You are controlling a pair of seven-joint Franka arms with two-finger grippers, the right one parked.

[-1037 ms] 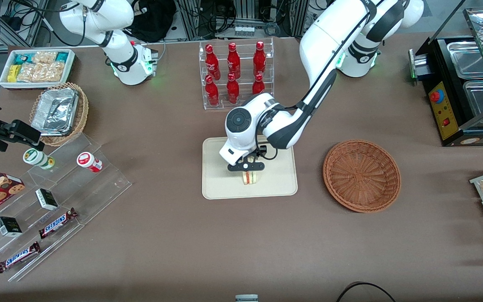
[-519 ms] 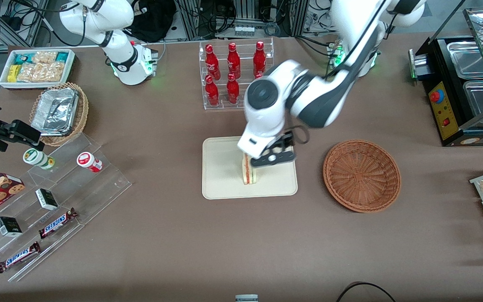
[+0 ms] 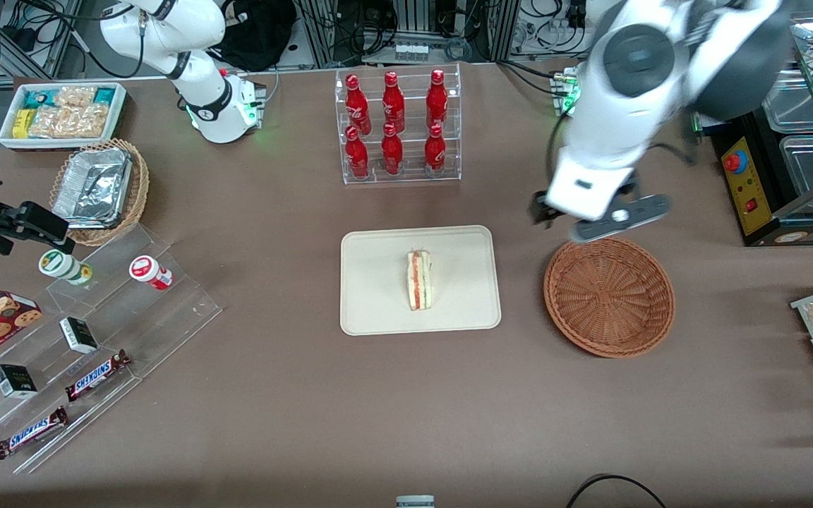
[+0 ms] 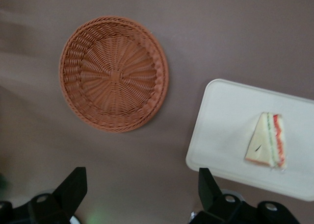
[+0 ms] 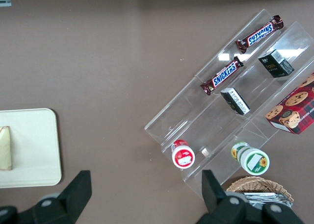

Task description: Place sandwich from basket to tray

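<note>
Bench [image 3: 293, 395]: broad, with a plain, smooth brown top, evenly lit.
Bottle rack [image 3: 398, 127]: clear acrylic, red bottles in two tiers, standing mid-bench; the landmark for the rest.
Stepped display [image 3: 96, 339]: clear acrylic, nearer the front camera than the bottle rack, toward the parked arm's end; carries chocolate bars, small boxes and two jars.
Snack bin [image 3: 62, 114]: white, level with the bottle rack, at the parked arm's end.
Warming cabinet [image 3: 780, 148]: black with steel pans, level with the bottle rack, at the working arm's end.
Edge above the bottle rack: cables and metal frames.

Claw [image 3: 600, 219] open, high over basket [image 3: 609, 295] rim; bare table btwn basket & tray [image 3: 371, 310].
</note>
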